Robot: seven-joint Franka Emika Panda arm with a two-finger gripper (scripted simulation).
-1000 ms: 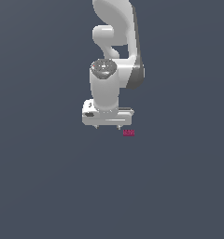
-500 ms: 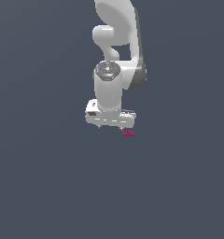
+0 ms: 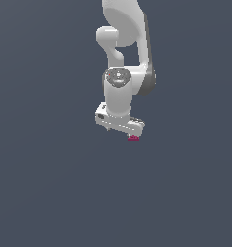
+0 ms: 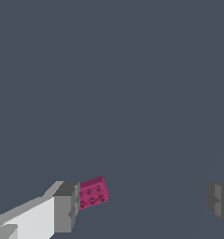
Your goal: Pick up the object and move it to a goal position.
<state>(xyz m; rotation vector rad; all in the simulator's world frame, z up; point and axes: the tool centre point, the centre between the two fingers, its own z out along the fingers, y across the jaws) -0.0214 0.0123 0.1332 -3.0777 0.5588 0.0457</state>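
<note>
Early in the task, by the look of things: nothing lifted, nothing carried, no goal marker visible in either view.

In the exterior view, gripper [image 3: 128, 134] low over the dark floor, hanging from the white arm [image 3: 123, 38]. Tiny magenta-pink block [image 3: 133, 138] peeking out at about 5 o'clock from the wrist body, right under the end of the hand nearest the exterior view's right. Only its upper edge partly hidden by the hand there, so contact hard to judge from that angle.

In the wrist view, fingers spread wide: one grey pad [image 4: 66, 207] overlapping the block [image 4: 92, 193] in view, but above it and not touching, the other fingertip [image 4: 220, 202] well apart at about 3 o'clock from it. Block off-centre, nearer one pad and skewed to the pad faces instead of sitting midway in the gap. Studs on its top plainly visible.

Done so far, judging by this: part of the approach. Left to do: centre, descend, close, lift, carry to the goal.
</note>
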